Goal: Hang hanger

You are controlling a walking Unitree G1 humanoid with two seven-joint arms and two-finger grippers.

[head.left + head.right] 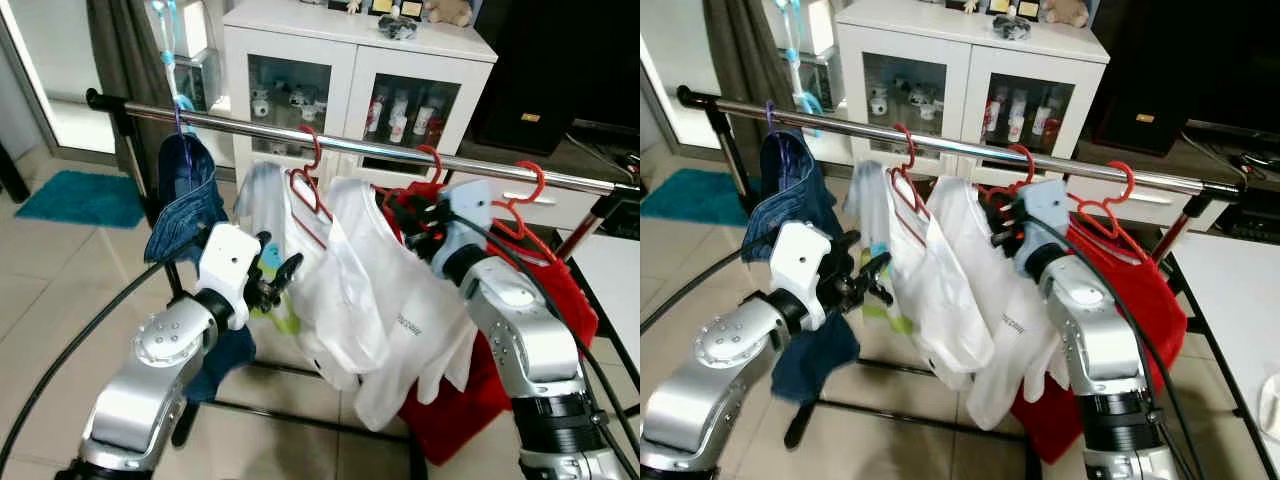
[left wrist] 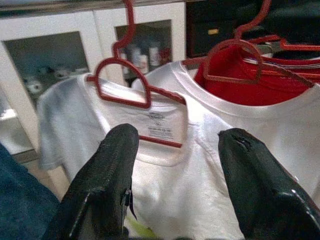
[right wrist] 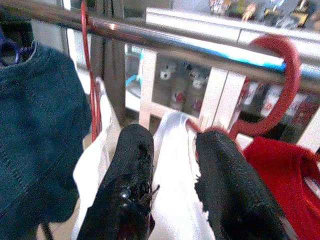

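Both my grippers sit mid-frame with fingers apart: left gripper beside the white shirt, right gripper at the red hanger hooked over the steel rail. Behind, at the top of the frame, stands a white glass-door cabinet (bottles inside); beige floor tiles and a teal mat lie at left.

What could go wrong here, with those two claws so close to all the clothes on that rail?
The right gripper is at the neck of a white shirt under the rail; its fingers look open, so they could snag the cloth on pulling away. The red hanger beside it only hooks over the rail and might get knocked off. The open left gripper faces another white shirt and could push it along.
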